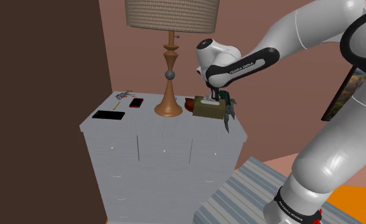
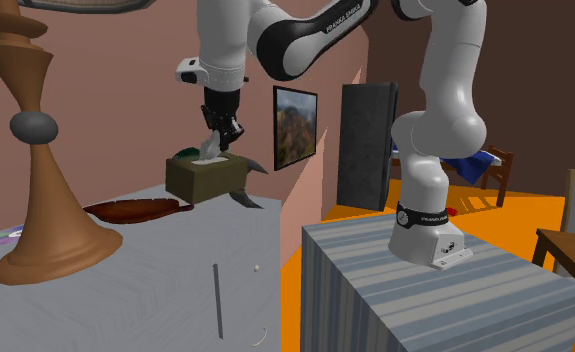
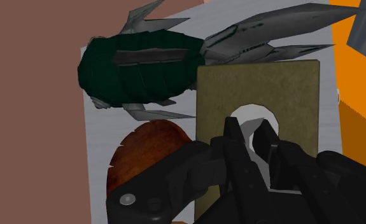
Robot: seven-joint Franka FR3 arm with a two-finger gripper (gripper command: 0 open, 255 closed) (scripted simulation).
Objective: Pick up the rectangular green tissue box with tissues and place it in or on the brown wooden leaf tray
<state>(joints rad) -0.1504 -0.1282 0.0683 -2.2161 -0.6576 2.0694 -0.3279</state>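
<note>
An olive-green tissue box (image 3: 289,95) hangs from my gripper just above the white dresser (image 1: 149,130), with white tissue showing in its round top opening. My gripper (image 3: 251,137) comes straight down onto that opening, and its fingers are pinched on the tissue with only a thin strip of white between them. The shoulder view has the box (image 1: 208,109) under the gripper (image 1: 212,97); the second exterior view has the box (image 2: 203,178) beneath the gripper (image 2: 215,148). A reddish-brown leaf tray (image 3: 146,153) lies flat right beside the box, also seen as the tray (image 2: 135,210) and the tray (image 1: 191,103).
A dark green object with grey spikes (image 3: 137,67) lies against the box on the wall side; its spikes (image 1: 229,118) overhang the dresser corner. A wooden lamp (image 1: 168,83) stands mid-dresser. A red phone (image 1: 135,102) and a black slab (image 1: 108,115) lie farther off.
</note>
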